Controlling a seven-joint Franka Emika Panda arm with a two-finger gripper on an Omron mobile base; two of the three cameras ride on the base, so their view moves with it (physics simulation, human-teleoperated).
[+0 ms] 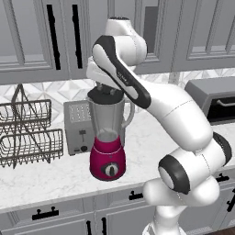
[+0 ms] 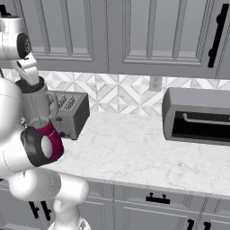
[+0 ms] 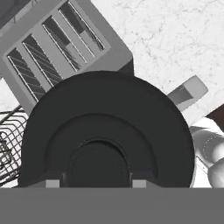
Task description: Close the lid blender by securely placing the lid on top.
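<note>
I am a white robot arm reaching over a marble kitchen table (image 1: 55,176) from the front. My claw (image 1: 106,88) hangs directly above the blender (image 1: 108,137), pointing straight down along the jar's upright axis. The blender is a tall clear grey jar on a magenta base with a round dial, its handle on the side facing the oven. A flat black lid (image 3: 107,135) sits across the jar's mouth, right under my claw. From the camera on my hand, the lid is a wide dark disc with a raised round knob at its centre, and my two finger tips (image 3: 52,183) flank that knob at the bottom edge.

I cannot tell whether my claw is pinching the knob or merely spread beside it; the tips are mostly cut off. I also cannot tell whether the lid is fully seated on the rim or held just above it.

In my judgement the move ahead is purely vertical: press straight down, since lid and jar look aligned.

Just behind the blender stands a silver toaster (image 1: 78,126). A wire dish rack (image 1: 27,133) sits to the left, and a dark toaster oven (image 2: 197,116) lies well apart on the right.
</note>
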